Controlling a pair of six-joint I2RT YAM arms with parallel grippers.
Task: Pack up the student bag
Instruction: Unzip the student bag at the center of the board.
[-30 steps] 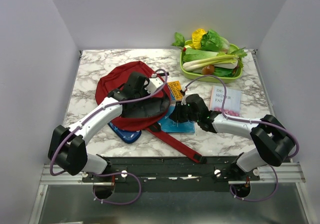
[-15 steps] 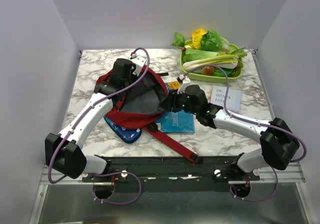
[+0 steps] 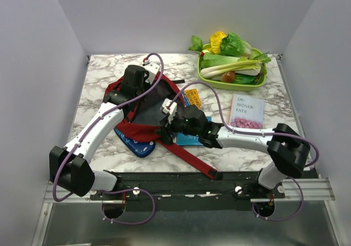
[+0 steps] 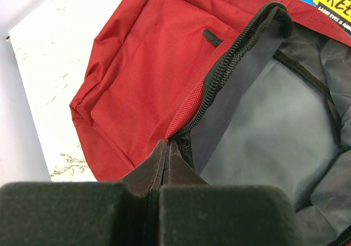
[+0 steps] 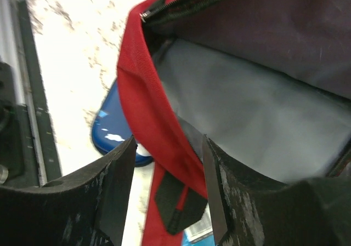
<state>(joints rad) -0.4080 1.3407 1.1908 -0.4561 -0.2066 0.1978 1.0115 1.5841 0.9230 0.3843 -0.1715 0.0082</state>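
Student bag [image 3: 151, 108] at 9 o'clock of table [image 3: 109, 65] centre, mouth gaping. Left gripper [image 4: 166, 147] pinched on its 11 o'clock zip edge. Right gripper [image 5: 169, 147] wide, astride 5 o'clock rim: best clamp squarely, then spread.

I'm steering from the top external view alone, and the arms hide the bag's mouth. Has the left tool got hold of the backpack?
Observer: Yes. The left wrist view shows the left tool shut on the red backpack at its zip edge.
Operator: And the right tool?
Observer: The right tool is open. Its fingers straddle the near red rim and are not closed on it.
Operator: Anything inside?
Observer: Both wrist views show only grey lining in the part that is visible.
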